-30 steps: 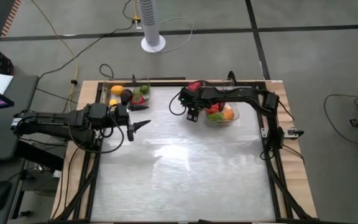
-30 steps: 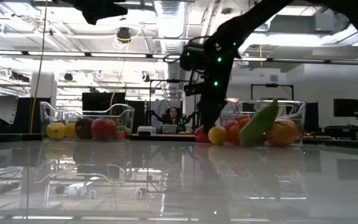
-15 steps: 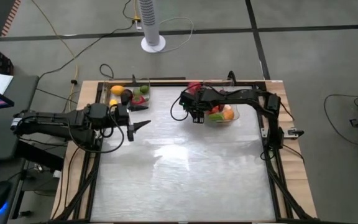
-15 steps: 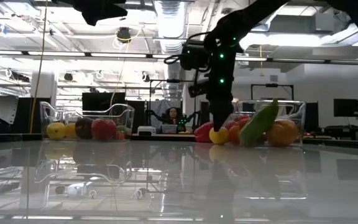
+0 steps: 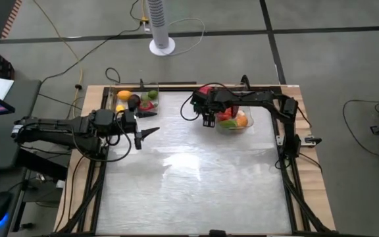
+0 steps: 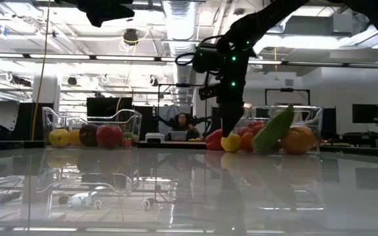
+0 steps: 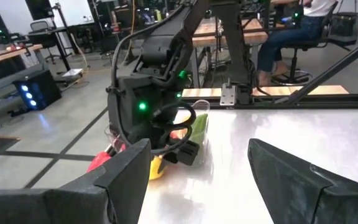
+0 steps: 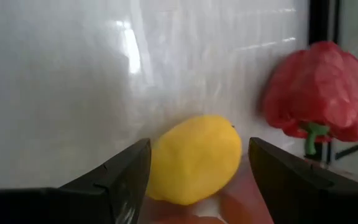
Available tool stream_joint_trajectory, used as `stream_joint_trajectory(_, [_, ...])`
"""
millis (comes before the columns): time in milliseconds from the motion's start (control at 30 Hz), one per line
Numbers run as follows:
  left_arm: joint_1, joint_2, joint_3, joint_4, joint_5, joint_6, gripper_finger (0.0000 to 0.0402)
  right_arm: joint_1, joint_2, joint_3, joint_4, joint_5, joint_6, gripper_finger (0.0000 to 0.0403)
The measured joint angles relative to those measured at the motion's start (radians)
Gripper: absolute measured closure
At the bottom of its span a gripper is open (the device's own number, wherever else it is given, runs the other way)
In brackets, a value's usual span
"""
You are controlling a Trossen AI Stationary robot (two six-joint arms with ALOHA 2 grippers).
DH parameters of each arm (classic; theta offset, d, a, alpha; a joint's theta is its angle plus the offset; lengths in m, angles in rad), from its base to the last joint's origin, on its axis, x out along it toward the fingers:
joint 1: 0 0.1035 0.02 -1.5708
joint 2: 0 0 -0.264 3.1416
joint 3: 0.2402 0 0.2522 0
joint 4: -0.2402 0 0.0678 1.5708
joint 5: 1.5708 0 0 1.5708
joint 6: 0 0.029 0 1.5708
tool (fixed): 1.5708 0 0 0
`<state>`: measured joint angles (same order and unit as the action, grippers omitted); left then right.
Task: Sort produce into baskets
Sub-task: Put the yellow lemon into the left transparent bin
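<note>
The right gripper (image 5: 208, 122) now hangs at the near corner of the right basket (image 5: 248, 125), closer than a moment ago. From above, the left gripper (image 5: 151, 131) has not moved; it waits beside the left basket (image 5: 155, 92), fingers spread and holding nothing.

From table height, a yellow lemon (image 6: 230, 142) lies on the table touching the front of the right basket, with the right gripper straight above it. A red pepper (image 6: 214, 138) lies just beside the lemon.

The left wrist view shows the other arm bent low over the lemon.

In the right wrist view, the fingers (image 8: 114, 180) stand apart on either side of the lemon, not pinching it yet. I think a grab comes next; this lemon probably belongs with the lemons in the left basket.
</note>
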<state>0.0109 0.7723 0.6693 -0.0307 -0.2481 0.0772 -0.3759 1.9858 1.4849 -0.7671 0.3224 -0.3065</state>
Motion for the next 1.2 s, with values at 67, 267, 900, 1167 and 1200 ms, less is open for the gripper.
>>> stream_joint_trajectory(67, [0.0, 0.0, 0.0, 0.0, 0.0, 0.0, 0.0145, -0.004, 0.002, -0.001, 0.001, -0.027, -0.015, 0.0106])
stream_joint_trajectory(267, [0.0, 0.0, 0.0, -0.001, -0.001, 0.0, 0.0145, -0.004, 0.078, -0.002, -0.009, -0.021, -0.041, 0.0106])
stream_joint_trajectory(900, [0.0, 0.0, 0.0, -0.012, -0.003, 0.009, 0.0145, 0.076, 0.072, 0.106, -0.098, 0.121, -0.003, 0.0106])
stream_joint_trajectory(1167, [0.0, 0.0, 0.0, -0.025, -0.002, 0.008, 0.0145, 0.042, 0.081, 0.113, -0.173, 0.137, 0.055, 0.0095])
stream_joint_trajectory(1200, [0.0, 0.0, 0.0, -0.024, -0.003, 0.008, 0.0145, 0.035, 0.083, 0.113, -0.188, 0.135, 0.048, 0.009])
